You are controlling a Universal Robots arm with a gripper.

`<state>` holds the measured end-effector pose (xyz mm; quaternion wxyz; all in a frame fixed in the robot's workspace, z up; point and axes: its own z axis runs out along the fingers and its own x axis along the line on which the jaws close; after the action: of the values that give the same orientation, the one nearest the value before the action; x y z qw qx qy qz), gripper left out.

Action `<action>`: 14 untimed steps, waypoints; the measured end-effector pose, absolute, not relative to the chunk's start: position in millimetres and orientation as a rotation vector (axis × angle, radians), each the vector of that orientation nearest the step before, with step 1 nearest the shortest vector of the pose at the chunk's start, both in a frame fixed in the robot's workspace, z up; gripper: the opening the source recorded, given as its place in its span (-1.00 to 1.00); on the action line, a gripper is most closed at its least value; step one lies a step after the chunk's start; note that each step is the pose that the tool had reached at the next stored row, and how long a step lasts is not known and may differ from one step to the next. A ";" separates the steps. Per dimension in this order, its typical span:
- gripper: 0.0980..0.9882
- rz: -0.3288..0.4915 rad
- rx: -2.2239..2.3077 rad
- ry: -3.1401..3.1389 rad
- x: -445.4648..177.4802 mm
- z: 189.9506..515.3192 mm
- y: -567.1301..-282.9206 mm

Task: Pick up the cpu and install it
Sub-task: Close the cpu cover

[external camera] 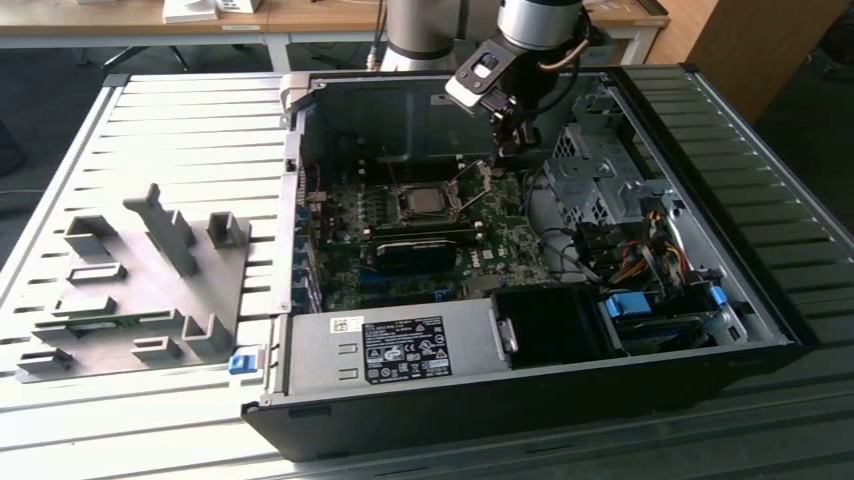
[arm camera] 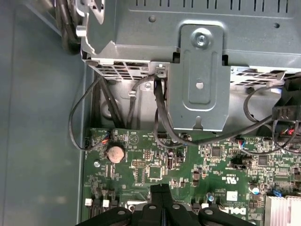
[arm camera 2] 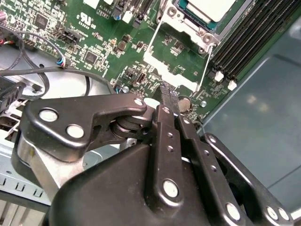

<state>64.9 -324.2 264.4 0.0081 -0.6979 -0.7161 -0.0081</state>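
Nearest in the exterior view, on this side of the socket [external camera: 398, 196]: grey power supply box [external camera: 387, 350] along the wall of the open computer case [external camera: 534, 420]. Well off to the exterior view's left of the socket, outside the case: grey tray [external camera: 160, 300] of plastic blocks on the slatted table [external camera: 187, 120]. Seated flat in the socket: the cpu [external camera: 427, 204], silvery top up, green circuit board [external camera: 340, 225] all round. Second wrist view: bright metal frame [arm camera 2: 171, 59] and thin wire lever [arm camera 2: 203, 70] between socket and gripper tips. Beyond the socket, toward the exterior view's right: gripper [external camera: 513, 140] over the board, apart from the cpu, fingers [arm camera 2: 165, 139] clenched together on nothing. Coin battery [arm camera: 115, 153] close by its tips. Farthest from the socket: arm column [external camera: 420, 35], then a wooden desk [external camera: 307, 20].
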 end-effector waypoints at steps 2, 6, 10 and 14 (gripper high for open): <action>-0.98 -0.025 -2.181 -2.238 66.8 263.9 -324.0; -0.98 -0.024 -2.181 -2.237 70.1 261.6 -323.2; -0.98 -0.019 -2.178 -2.235 70.8 256.7 -322.4; -0.98 -0.013 -2.176 -2.232 71.7 250.3 -322.0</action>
<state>71.7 -322.0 250.3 0.0121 -0.6980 -0.7160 -0.0043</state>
